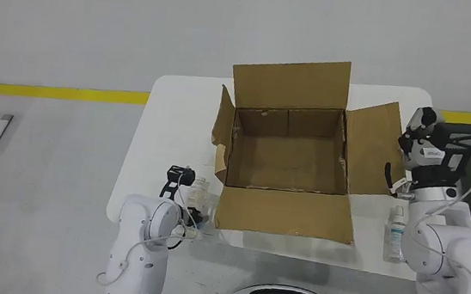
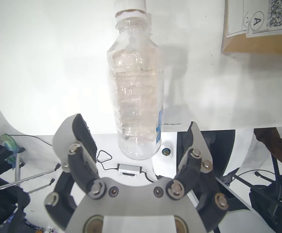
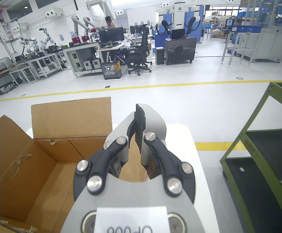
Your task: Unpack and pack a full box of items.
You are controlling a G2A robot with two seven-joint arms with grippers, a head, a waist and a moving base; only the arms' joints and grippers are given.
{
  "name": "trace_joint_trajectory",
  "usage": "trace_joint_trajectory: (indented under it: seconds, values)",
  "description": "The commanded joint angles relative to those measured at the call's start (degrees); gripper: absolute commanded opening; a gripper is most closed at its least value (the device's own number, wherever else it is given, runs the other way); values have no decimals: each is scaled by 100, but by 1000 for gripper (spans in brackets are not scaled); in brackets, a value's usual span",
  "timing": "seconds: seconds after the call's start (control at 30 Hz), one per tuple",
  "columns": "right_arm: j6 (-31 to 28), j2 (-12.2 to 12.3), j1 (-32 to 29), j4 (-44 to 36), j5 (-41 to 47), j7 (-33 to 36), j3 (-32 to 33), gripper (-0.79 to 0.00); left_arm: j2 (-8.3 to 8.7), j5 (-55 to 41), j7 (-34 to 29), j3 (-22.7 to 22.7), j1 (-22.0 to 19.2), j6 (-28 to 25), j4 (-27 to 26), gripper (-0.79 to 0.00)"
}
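Observation:
The open cardboard box [image 1: 286, 157] stands in the middle of the white table [image 1: 169, 123], flaps spread, with nothing visible inside. A clear plastic bottle [image 2: 136, 88] with a white cap lies at the table's front left edge [image 1: 199, 193], cap pointing away from the wrist. My left gripper [image 2: 137, 130] is open, its fingers [image 2: 84, 132] on either side of the bottle's base without touching it. My right gripper [image 3: 137, 130] is shut on nothing, held up over the box's right flap [image 1: 373, 149].
A second small bottle [image 1: 395, 235] lies on the table at the front right, beside the right arm. A green cart [image 3: 253, 165] stands off the table's right side. The box's labelled front corner [image 2: 251, 26] is close to the left bottle.

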Motion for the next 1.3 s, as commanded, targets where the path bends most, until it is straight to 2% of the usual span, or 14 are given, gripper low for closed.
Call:
trace_joint_trajectory:
  seconds: [0.0, 0.2, 0.23, 0.27, 0.33, 0.4, 0.43, 0.47, 0.63, 0.8, 1.0, 1.27]
  values:
    - [-9, -1, -1, 7, -26, -8, 9, -785, 13, 54, 24, 22, -29, 43, 124, 0]
    - [-14, -8, -13, 16, -43, -15, 37, -785, 51, 86, 104, 83, -109, 105, 409, 0]
    - [-22, -10, -15, 15, -41, -15, 37, -785, 56, 78, 112, 96, -114, 109, 454, -95]
    - [-28, -11, -16, 15, -35, -17, 42, -785, 61, 74, 129, 106, -123, 119, 493, -157]
    - [-23, -14, -12, 20, -20, -13, 58, -785, 73, 90, 148, 126, -143, 155, 570, -440]
    - [-13, -17, 18, 14, 30, 13, 95, -785, 83, 72, 152, 144, -160, 180, 607, -625]
    - [-7, -18, 38, 12, 70, 31, 119, -785, 88, 58, 151, 151, -168, 189, 615, -680]
    - [23, -22, 66, 4, 155, 58, 155, -785, 93, 39, 152, 154, -173, 197, 623, -782]
    - [148, -38, 206, -33, 702, 300, 371, -785, 127, -72, 160, 60, -211, 324, 572, -785]
    - [79, -29, 288, 29, 740, 368, 494, -785, 173, -294, 81, -77, -179, 280, 385, -785]
    - [89, -33, 327, 52, 706, 376, 471, -785, 246, -603, 1, -444, -124, 367, -382, -785]
    - [68, -33, 389, 164, 496, 296, 413, -785, 301, -1375, -108, -718, -636, 766, -1387, -785]
